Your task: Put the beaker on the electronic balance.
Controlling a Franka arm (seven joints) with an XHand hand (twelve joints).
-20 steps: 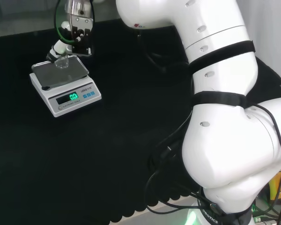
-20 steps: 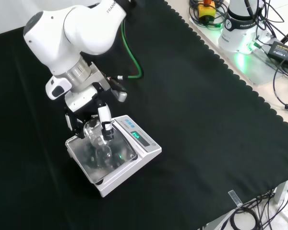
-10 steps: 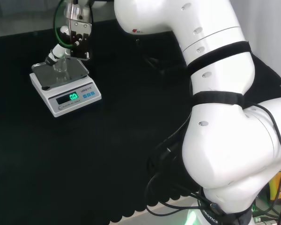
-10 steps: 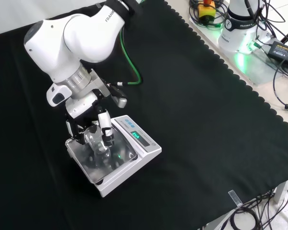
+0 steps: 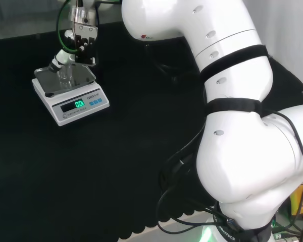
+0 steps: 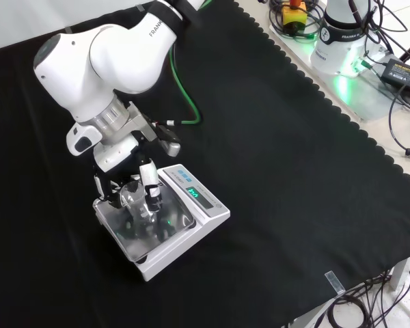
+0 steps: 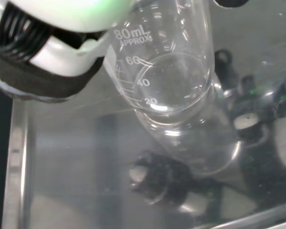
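Placing step, nearly done. Beaker (image 6: 138, 202) held just above shiny pan of scale (image 6: 191, 212), at about 10 o'clock from green display in front view. Not set down yet, base just above pan in wrist view. Hand (image 6: 149, 190) right beside beaker; fingers spread a bit, still holding it. Next, prob: lower the last bit, then let go w/o tipping glass.
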